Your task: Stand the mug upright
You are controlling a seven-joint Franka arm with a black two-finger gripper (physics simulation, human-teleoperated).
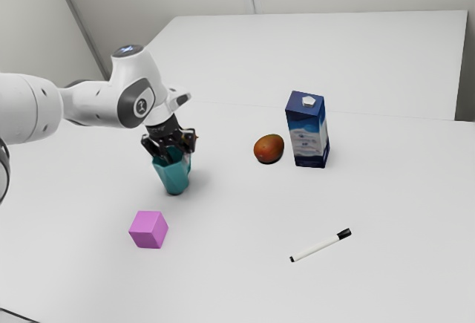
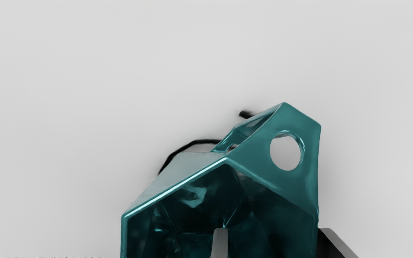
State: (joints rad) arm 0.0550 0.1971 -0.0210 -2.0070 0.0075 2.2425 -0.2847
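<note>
The end effector straddles the mug's wall, fingers apart.

Pink cube, marker, mango, blue carton

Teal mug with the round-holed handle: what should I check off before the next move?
1. Mouth accessible: ok, the teal mug's opening faces the gripper.
2. Fingers straddling the wall: ok, the inner finger is inside the mouth, the outer finger outside.
3. Wall gripped: not ok, the inner finger stands away from the wall.
4. Base flat on the table: cannot tell; the mug looks near upright, but contact is unclear.
5. Magenta cube apart from the mug: ok, a gap separates them.
</note>
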